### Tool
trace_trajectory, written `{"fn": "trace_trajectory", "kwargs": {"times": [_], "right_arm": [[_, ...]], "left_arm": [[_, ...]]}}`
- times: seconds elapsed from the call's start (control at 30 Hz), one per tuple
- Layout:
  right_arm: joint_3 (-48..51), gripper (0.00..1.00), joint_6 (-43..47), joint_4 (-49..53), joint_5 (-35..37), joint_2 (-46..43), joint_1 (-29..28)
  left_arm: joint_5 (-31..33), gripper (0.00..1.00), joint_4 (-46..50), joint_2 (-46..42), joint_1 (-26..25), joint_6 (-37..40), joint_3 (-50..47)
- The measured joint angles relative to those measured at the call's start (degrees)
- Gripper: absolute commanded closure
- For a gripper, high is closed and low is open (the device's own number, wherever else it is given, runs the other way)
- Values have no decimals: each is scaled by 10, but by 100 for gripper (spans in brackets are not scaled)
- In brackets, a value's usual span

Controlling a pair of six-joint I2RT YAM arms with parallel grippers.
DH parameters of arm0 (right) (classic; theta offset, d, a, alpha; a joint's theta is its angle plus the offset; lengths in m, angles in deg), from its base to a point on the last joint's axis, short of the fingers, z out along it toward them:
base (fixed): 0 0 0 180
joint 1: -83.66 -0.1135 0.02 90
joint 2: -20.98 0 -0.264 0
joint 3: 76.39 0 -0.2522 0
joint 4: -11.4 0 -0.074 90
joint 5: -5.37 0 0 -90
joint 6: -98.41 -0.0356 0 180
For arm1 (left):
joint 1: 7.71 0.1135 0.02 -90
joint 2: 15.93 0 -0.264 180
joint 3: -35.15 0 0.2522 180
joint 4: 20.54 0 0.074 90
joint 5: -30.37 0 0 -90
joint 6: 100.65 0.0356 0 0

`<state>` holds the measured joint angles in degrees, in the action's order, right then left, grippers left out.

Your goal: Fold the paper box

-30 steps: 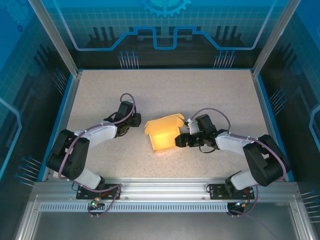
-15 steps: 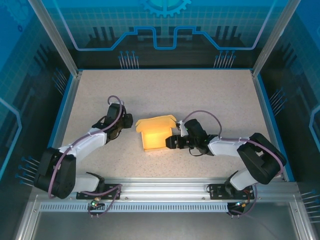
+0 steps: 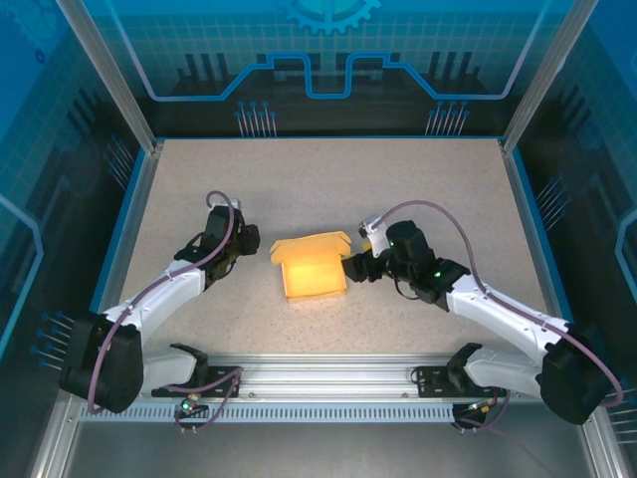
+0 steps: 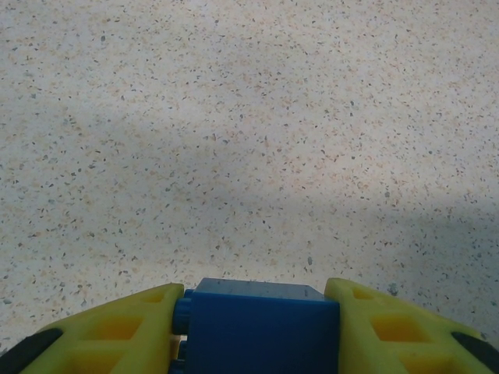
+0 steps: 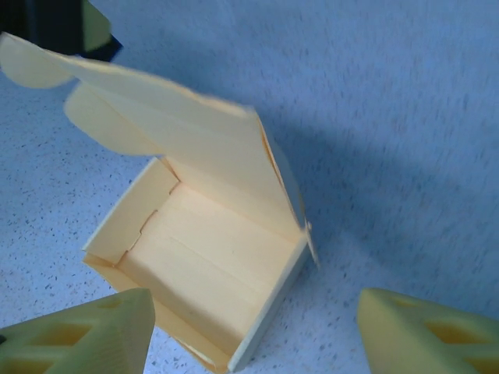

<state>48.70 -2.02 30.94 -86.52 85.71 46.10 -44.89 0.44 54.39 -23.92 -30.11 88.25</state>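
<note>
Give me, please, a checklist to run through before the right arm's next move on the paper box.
1. Right gripper open: ok, its fingers stand wide apart and grip nothing.
2. Paper box walls formed: ok, the right wrist view shows a tray with side walls up.
3. Lid closed: not ok, it stands raised with its rounded flaps untucked.
4. Left gripper free to help: not ok, it is shut on a blue cube.
5. Left gripper apart from the box: ok, bare table shows between them from above.
6. Front wall locked in place: cannot tell.
</note>
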Motion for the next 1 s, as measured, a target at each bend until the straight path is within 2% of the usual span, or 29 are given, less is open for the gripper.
{"fn": "trace_trajectory", "kwargs": {"times": [0.13, 0.37, 0.67, 1.0], "right_arm": [[-70, 28, 77, 30, -7, 30, 2], [-228, 28, 207, 115, -71, 167, 15], [-362, 35, 323, 233, -158, 274, 15], [-445, 57, 385, 312, -167, 352, 2]], "left_arm": [[-3, 56, 1, 0, 1, 1, 0], [-11, 56, 9, -10, 2, 1, 0], [-11, 56, 16, -28, 2, 1, 0], [-11, 56, 16, -28, 2, 3, 0]]}}
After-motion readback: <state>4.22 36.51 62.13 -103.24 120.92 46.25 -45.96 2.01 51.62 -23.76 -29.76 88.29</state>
